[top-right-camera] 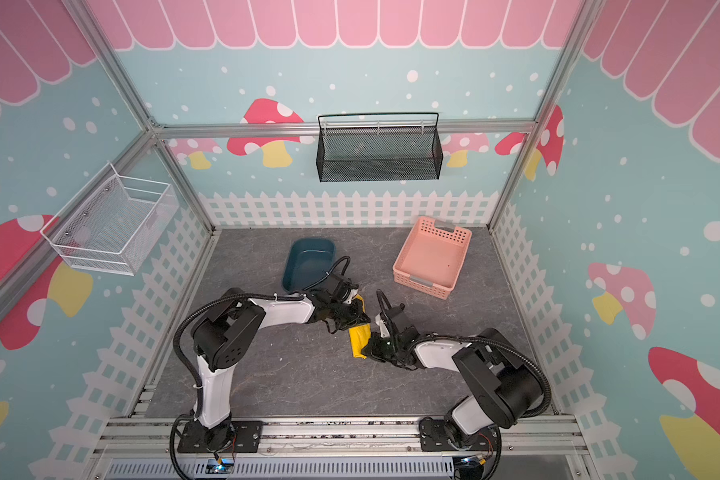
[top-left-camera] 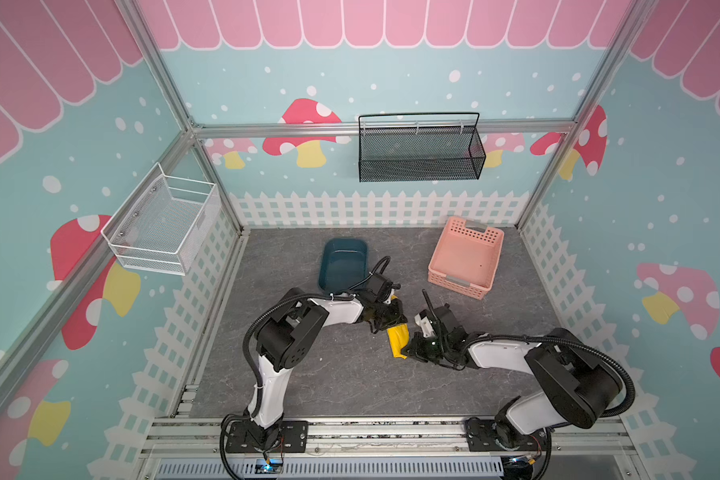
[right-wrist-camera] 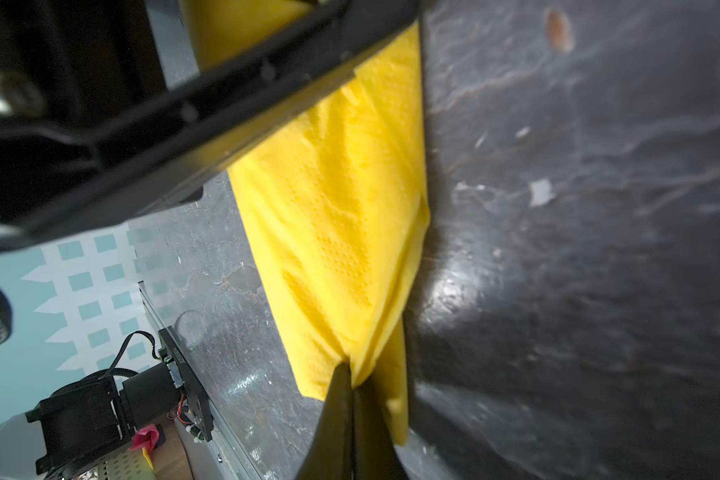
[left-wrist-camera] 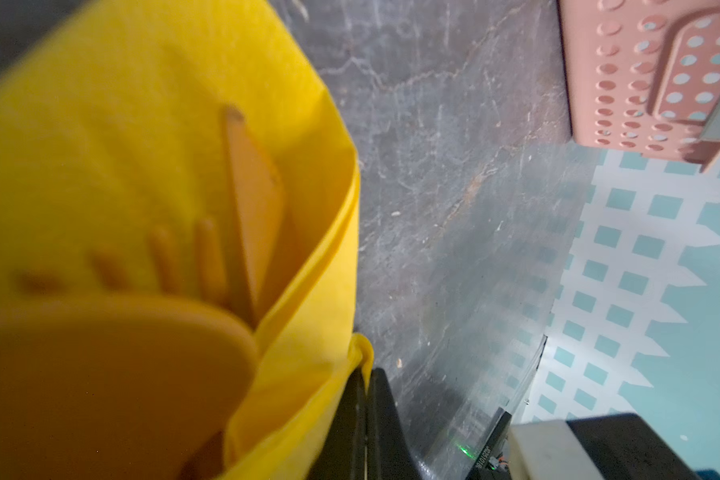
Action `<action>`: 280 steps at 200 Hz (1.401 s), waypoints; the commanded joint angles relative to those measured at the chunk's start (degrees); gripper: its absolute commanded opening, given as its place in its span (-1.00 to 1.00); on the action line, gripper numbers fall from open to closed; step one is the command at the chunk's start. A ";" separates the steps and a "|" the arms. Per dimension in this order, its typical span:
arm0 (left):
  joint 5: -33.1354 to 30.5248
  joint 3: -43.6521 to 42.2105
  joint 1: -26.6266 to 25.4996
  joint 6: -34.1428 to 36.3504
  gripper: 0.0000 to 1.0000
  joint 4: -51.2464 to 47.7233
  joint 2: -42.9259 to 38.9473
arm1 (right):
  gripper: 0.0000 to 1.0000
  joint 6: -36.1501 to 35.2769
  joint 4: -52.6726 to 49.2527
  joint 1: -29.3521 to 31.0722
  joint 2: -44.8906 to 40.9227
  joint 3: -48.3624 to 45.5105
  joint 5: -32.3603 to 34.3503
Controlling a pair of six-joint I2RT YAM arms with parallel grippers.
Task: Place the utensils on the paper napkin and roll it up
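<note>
The yellow paper napkin (top-left-camera: pixel 399 341) (top-right-camera: pixel 359 338) is folded into a narrow bundle at the middle of the table, between my two grippers. In the left wrist view the napkin (left-wrist-camera: pixel 142 124) wraps round the orange utensils: the spoon's bowl (left-wrist-camera: pixel 100 374), the fork's tines (left-wrist-camera: pixel 163 257) and the flat knife (left-wrist-camera: pixel 254 199). My left gripper (left-wrist-camera: pixel 364 368) (top-left-camera: pixel 393 322) is shut on a napkin edge at the bundle's far end. At the near end my right gripper (right-wrist-camera: pixel 352 374) (top-left-camera: pixel 410 348) is shut on gathered napkin (right-wrist-camera: pixel 341 228) folds. From above the utensils are hidden.
A dark blue tub (top-left-camera: pixel 341 264) sits just behind the left arm. A pink perforated basket (top-left-camera: pixel 466 257) stands at the back right. A white wire basket (top-left-camera: pixel 163 226) hangs on the left wall and a black mesh basket (top-left-camera: pixel 420 149) on the back wall.
</note>
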 commanded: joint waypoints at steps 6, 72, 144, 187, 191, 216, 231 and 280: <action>-1.88 3.05 -1.12 3.54 -1.00 -5.40 -2.27 | -0.97 -1.13 -2.66 -0.24 2.22 -1.28 0.90; -0.12 7.46 -3.75 5.86 -1.00 -6.44 -1.25 | -0.98 -2.00 -2.65 -0.23 3.55 -1.33 0.72; 2.20 10.18 -4.77 6.24 -1.00 -6.30 4.90 | -0.99 -2.38 -2.50 -0.16 4.27 -1.32 0.46; 0.00 11.37 -4.59 7.72 -1.00 -11.68 7.47 | -0.99 -2.07 -2.70 -0.20 3.19 -1.42 0.43; -0.43 11.45 -4.59 8.06 -1.00 -12.32 7.50 | -0.99 -2.12 -2.86 -0.20 2.92 -1.31 0.50; -2.41 11.08 -4.50 9.57 -1.00 -14.37 7.50 | -0.98 -2.61 -5.68 -0.28 0.65 0.08 1.55; -2.93 10.63 -4.50 10.10 -1.00 -14.53 7.66 | -0.99 -3.30 -8.31 -0.31 -1.08 1.46 2.75; -3.61 11.23 -4.59 11.17 -1.00 -16.00 8.48 | -0.98 -4.81 -13.83 -0.84 -4.31 4.18 4.75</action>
